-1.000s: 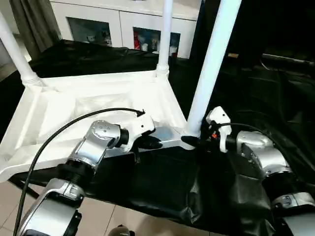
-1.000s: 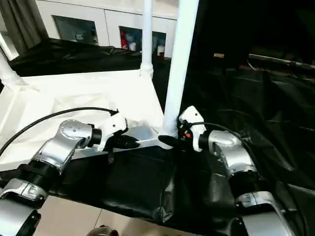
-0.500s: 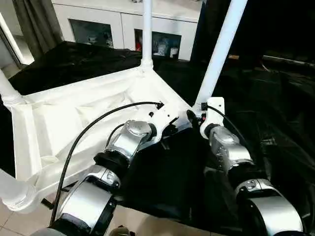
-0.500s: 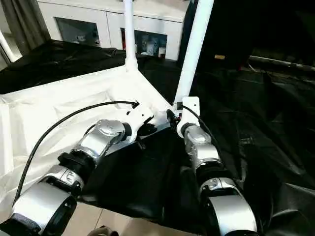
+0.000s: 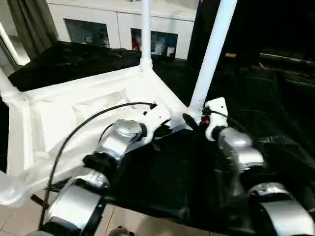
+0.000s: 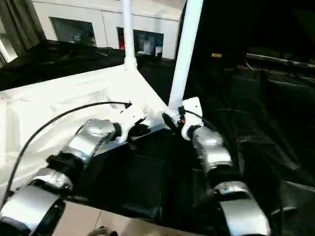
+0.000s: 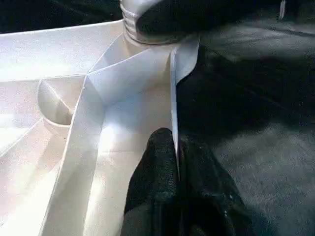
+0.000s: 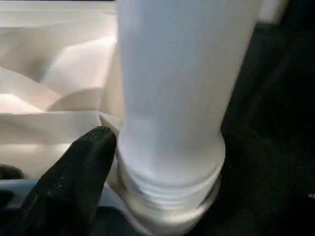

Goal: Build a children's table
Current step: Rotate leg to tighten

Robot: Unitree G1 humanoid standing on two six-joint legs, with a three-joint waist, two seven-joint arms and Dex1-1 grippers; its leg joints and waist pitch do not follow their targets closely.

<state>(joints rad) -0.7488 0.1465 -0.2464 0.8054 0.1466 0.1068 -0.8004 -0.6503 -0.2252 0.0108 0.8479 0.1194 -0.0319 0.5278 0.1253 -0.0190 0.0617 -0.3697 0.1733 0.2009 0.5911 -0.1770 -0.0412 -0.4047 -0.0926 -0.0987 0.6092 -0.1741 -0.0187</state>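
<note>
Two grippers at upturned children's table point(image 5: 74, 113) on black-draped bench point(image 5: 275, 98), left fingers point(image 7: 162, 177) clamped on tabletop rim, right fingers point(image 8: 74, 182) apart beside near corner leg point(image 5: 209, 59) base.

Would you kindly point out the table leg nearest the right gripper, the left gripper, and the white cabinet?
Nearest table leg point(image 5: 212, 51): left eye view, mid-shaft.
Left gripper point(image 7: 175, 160): left wrist view, fingertips pinching the tabletop's edge.
White cabinet point(image 5: 118, 22): left eye view, frame between the glass doors.

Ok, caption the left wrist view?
Left gripper pinching the upturned table top's rim beside a corner leg.
</note>
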